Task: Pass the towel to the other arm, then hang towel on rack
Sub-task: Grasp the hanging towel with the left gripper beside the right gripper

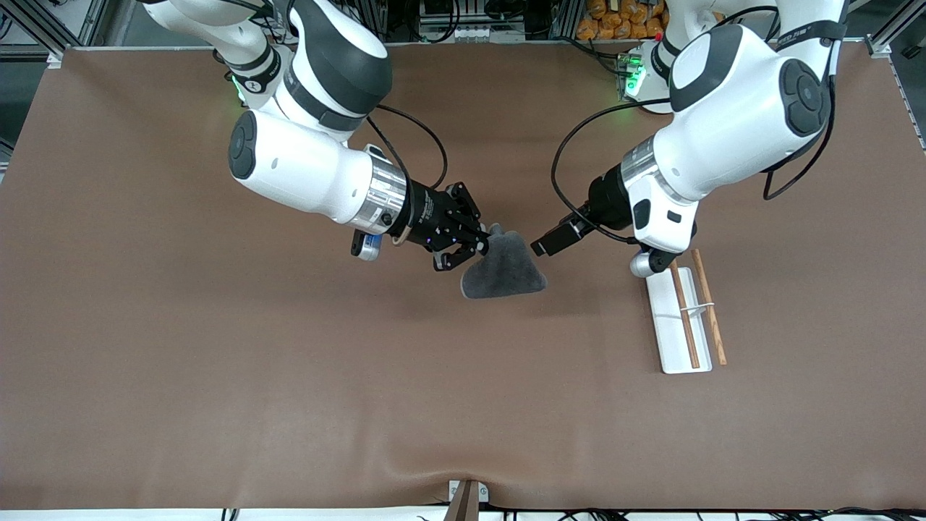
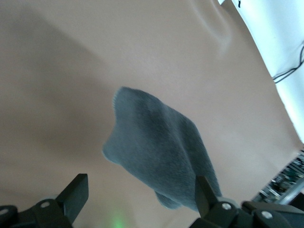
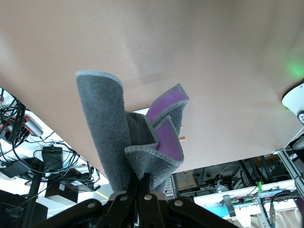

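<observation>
The dark grey towel (image 1: 504,269) hangs in the air over the middle of the table, pinched at its upper corner by my right gripper (image 1: 483,244), which is shut on it. In the right wrist view the towel (image 3: 107,137) rises folded from the shut gripper (image 3: 144,184), showing a purple inner side. My left gripper (image 1: 541,246) is open and level with the towel, just beside it toward the left arm's end. In the left wrist view the towel (image 2: 156,142) fills the space ahead of the open gripper (image 2: 140,197), its lower corner by one finger (image 2: 205,192). The rack (image 1: 669,322) stands on the table under the left arm.
The rack's two brown rods (image 1: 684,318) run lengthwise above its white plate, with a thin white crosspiece (image 1: 696,307) across them. A brown mat (image 1: 217,362) covers the table. A small bracket (image 1: 464,496) sits at the table edge nearest the front camera.
</observation>
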Controlling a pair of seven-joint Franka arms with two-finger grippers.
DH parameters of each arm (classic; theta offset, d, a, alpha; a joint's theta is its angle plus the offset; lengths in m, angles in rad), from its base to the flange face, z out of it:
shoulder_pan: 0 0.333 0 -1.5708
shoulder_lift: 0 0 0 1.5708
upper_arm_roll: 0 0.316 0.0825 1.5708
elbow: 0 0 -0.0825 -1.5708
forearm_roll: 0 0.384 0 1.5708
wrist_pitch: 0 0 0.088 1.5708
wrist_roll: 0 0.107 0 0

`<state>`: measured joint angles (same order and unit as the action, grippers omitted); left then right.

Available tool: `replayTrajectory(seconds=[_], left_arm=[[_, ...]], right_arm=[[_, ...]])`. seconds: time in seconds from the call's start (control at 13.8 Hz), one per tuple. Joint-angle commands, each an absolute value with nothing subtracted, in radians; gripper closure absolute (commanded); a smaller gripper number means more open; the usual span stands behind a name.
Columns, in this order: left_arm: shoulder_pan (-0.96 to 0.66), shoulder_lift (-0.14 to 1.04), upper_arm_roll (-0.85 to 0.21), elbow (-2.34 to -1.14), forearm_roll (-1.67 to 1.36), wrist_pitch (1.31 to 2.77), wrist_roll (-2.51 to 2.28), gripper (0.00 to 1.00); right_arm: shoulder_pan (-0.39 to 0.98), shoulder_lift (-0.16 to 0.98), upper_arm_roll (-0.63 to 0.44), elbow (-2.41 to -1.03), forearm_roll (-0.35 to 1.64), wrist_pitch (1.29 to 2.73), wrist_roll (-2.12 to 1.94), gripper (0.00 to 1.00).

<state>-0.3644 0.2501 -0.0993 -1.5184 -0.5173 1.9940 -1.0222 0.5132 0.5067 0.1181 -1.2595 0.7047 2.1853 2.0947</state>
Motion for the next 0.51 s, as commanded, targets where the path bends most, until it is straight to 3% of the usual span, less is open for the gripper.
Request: replayTrajectory(seconds=[0.0, 0.07, 0.43], left_arm=[[-0.364, 0.264, -0.100, -1.505, -0.561, 2.005, -1.081, 0.23], [-0.362, 0.270, -0.100, -1.505, -0.568, 2.006, -1.091, 0.27], [-0.362, 0.310, -0.100, -1.503, -0.653, 2.100, -1.098, 0.32]], right_arm=[[0.520, 0.546, 0.115, -1.197, 0.726, 2.186, 2.137, 1.00], [0.520, 0.549, 0.117, -1.193, 0.726, 2.186, 2.140, 1.00], [0.519, 0.548, 0.117, -1.193, 0.726, 2.178, 2.140, 1.00]])
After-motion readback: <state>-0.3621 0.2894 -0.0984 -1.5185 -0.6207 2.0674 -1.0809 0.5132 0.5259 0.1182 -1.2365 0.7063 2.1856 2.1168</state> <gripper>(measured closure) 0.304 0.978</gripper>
